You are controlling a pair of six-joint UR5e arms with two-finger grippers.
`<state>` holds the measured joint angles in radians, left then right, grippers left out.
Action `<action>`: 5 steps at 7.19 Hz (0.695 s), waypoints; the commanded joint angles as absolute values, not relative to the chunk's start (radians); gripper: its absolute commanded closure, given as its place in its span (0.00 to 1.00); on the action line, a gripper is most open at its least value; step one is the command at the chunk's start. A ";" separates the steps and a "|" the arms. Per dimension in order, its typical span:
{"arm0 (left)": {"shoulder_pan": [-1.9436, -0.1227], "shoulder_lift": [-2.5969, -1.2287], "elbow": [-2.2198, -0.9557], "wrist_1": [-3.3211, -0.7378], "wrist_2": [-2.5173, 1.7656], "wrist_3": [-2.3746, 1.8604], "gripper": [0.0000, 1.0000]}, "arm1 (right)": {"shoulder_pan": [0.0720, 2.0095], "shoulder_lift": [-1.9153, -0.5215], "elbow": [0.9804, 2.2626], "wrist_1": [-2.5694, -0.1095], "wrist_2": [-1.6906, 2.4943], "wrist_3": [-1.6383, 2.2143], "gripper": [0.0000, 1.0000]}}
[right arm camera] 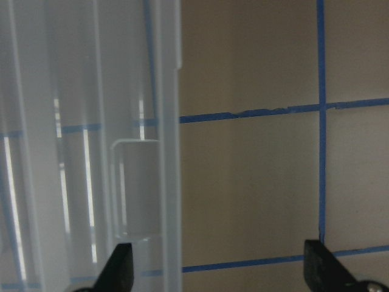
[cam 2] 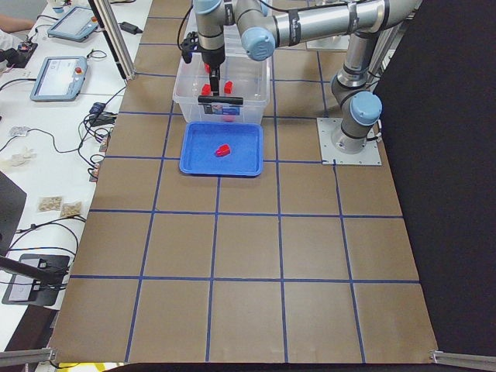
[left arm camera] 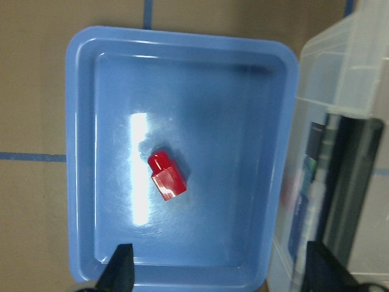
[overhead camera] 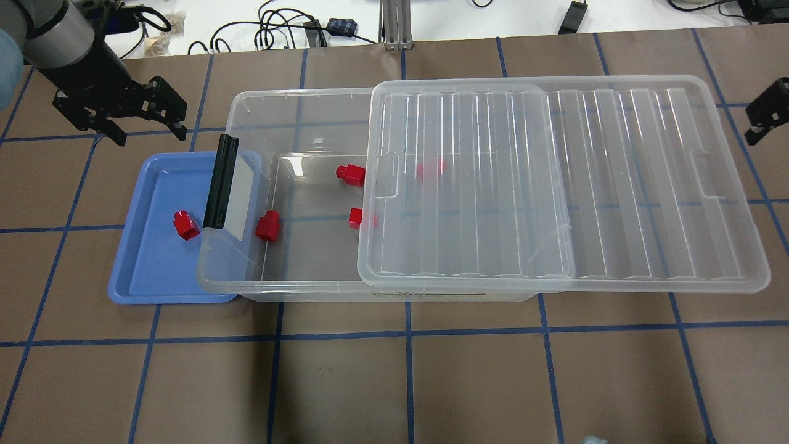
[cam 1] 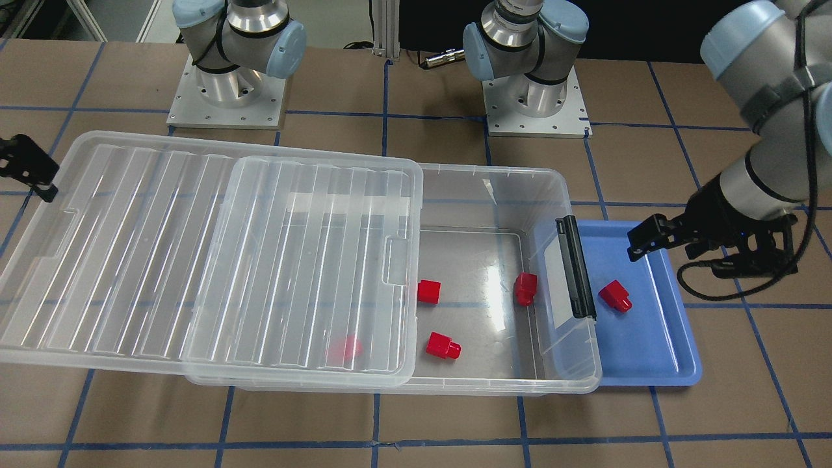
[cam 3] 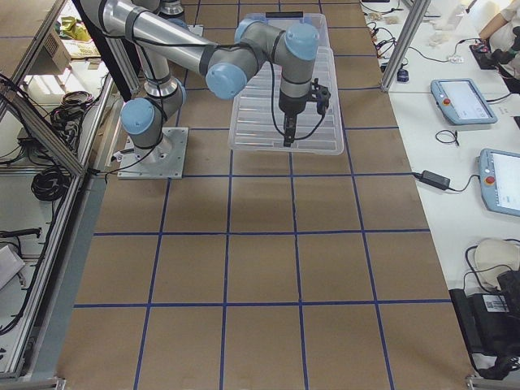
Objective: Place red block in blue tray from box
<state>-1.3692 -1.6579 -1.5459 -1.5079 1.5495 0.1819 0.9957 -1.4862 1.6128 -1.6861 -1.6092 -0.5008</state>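
One red block (cam 1: pixel 615 296) lies alone in the blue tray (cam 1: pixel 650 351); it also shows in the overhead view (overhead camera: pixel 185 224) and the left wrist view (left arm camera: pixel 167 176). Three more red blocks (overhead camera: pixel 268 225) (overhead camera: pixel 351 175) (overhead camera: pixel 360 218) lie in the open part of the clear box (overhead camera: pixel 296 92), and another (overhead camera: pixel 430 169) shows dimly under the lid (overhead camera: pixel 555 185). My left gripper (overhead camera: pixel 150 134) is open and empty above the tray. My right gripper (overhead camera: pixel 764 117) is open and empty beyond the lid's far end.
The ribbed lid (cam 1: pixel 195 253) is slid sideways, covers about half the box and overhangs the table. The black latch bar (cam 1: pixel 575 266) stands at the box end next to the tray. Both arm bases (cam 1: pixel 227 97) (cam 1: pixel 536 97) stand behind the box.
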 commanded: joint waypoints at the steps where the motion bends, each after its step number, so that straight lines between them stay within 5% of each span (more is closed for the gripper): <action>1: -1.397 -1.602 -1.569 -1.536 1.551 0.167 0.00 | 0.891 -1.422 1.653 -1.785 -1.611 -0.627 0.00; 5: -1.462 -1.557 -1.620 -1.555 1.549 0.147 0.00 | 0.893 -1.417 1.727 -1.822 -1.597 -0.609 0.00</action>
